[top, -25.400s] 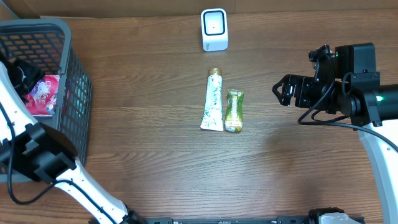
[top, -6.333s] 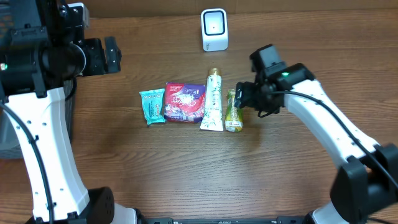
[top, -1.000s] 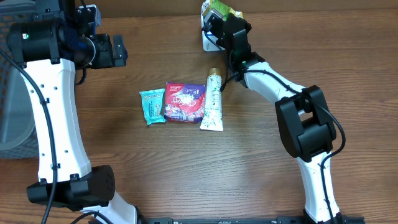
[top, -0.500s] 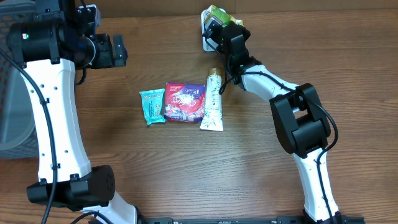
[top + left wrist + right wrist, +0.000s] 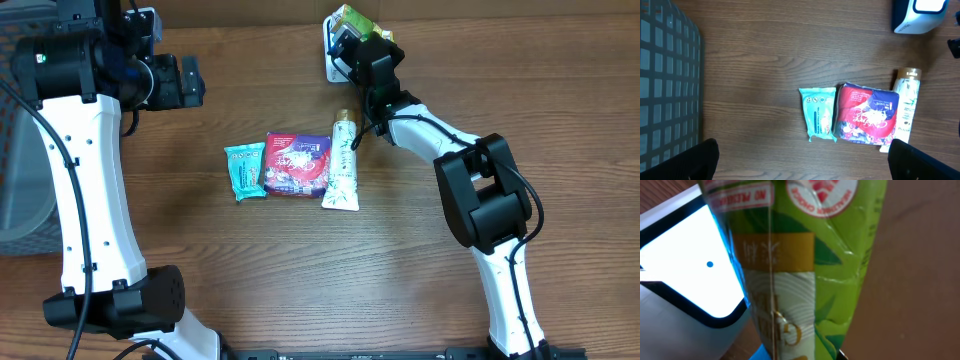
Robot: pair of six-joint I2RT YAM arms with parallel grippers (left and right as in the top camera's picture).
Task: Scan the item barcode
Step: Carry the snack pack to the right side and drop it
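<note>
Found pouch (image 5: 356, 18) up at 12 o'clock of the table (image 5: 300, 280), pinched in right gripper (image 5: 352, 40), closed narrow on it. Presented just in front of scanner (image 5: 685, 275), lit window at 9 o'clock of the pouch in the right wrist view. Judged light, soft and crinkly, the glossy film likely slippery. Would probably buckle if squeezed mid-body, so best taken by a sealed edge or one end, keeping the printed face flat and uncovered toward the window. Cannot tell where the barcode sits. Noted left gripper (image 5: 188, 80) spread wide and empty at 10 o'clock, well apart. Against the frame some seconds back: no longer lying at 3 o'clock of tube (image 5: 342, 165), touching it. Gone from the row, leaving teal pack (image 5: 245, 171), red pack (image 5: 296, 163) and tube side by side at centre. Against half a second back: hardly shifted.
</note>
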